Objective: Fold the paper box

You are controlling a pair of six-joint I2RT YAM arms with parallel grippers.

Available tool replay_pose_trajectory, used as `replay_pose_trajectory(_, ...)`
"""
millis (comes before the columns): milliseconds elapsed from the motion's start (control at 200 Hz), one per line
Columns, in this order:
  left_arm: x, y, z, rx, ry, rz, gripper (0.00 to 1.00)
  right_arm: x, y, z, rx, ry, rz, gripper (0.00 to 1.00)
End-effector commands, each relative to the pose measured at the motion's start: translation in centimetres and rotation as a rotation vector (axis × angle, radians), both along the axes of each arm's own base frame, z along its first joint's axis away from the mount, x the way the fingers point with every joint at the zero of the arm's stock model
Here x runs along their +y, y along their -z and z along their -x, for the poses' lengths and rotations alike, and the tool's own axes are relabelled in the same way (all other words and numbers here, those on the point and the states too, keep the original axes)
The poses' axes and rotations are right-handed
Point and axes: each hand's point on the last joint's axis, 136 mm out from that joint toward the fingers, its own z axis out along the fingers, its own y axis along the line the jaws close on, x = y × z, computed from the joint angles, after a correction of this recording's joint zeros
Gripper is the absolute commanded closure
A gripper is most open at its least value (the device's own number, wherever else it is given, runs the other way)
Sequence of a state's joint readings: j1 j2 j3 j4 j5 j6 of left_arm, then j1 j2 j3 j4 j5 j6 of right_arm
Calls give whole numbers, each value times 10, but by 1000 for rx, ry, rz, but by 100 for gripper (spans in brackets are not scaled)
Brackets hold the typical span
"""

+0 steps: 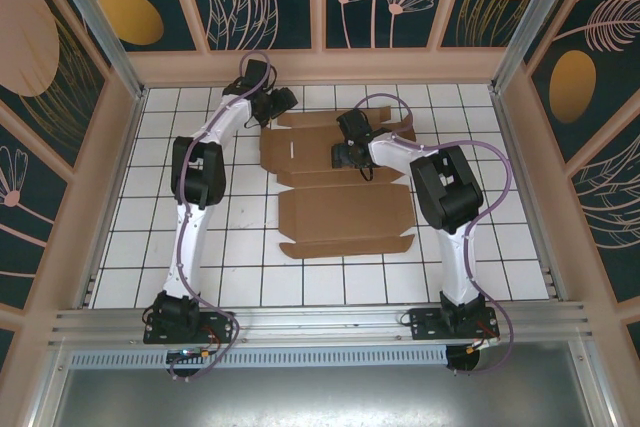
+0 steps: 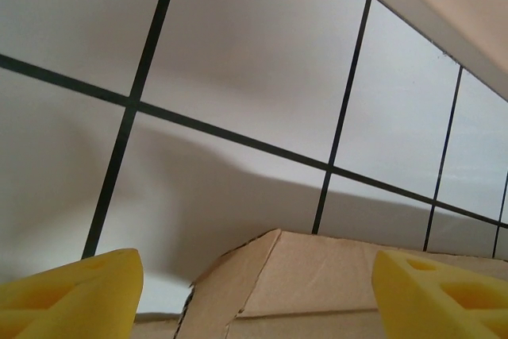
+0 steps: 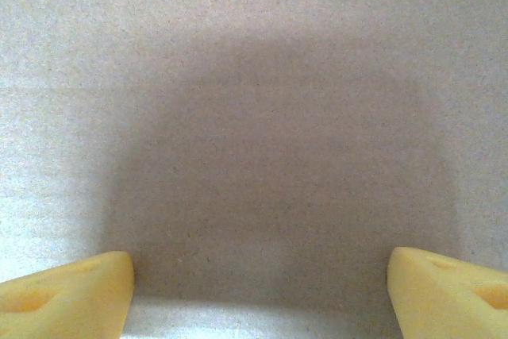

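The paper box (image 1: 345, 212) is a flat brown cardboard sheet with flaps and creases, lying on the white tiles mid-table. My left gripper (image 1: 280, 102) hovers at the sheet's far left corner. In the left wrist view a raised cardboard flap corner (image 2: 317, 271) sits between the yellow fingertips (image 2: 71, 291), and the gripper (image 2: 258, 299) is open and not touching it. My right gripper (image 1: 348, 155) is low over the far middle of the sheet. In the right wrist view that gripper (image 3: 258, 291) is open, with plain cardboard (image 3: 262, 117) directly beneath.
White tiled floor (image 1: 250, 277) surrounds the sheet, with free tiles to the left, right and front. A wooden back wall (image 1: 320, 65) runs close behind the left gripper, and its base (image 2: 460, 5) shows in the left wrist view. Side walls and a metal rail (image 1: 320, 322) enclose the space.
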State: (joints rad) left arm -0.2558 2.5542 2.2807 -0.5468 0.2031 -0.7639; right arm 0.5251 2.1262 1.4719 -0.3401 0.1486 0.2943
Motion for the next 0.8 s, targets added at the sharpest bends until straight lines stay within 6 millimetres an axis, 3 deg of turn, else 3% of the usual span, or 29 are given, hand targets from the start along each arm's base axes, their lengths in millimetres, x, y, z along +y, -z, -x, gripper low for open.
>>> replay_pose_trajectory(0,-1,17,1,37,9,20,25,-8,70,60,287,-17,30,17)
replay_pose_trajectory(155,-11,20,4,30,37,76,27,-10,77,64,304,-16,36,18)
replay_pose_trajectory(570,-22,-4,-3,-41,84,136,27,-7,91,70,339,-3,36,22)
replay_pose_trajectory(796,-40,-17,0,-70,125,192,29,-1,92,69,349,-13,12,23)
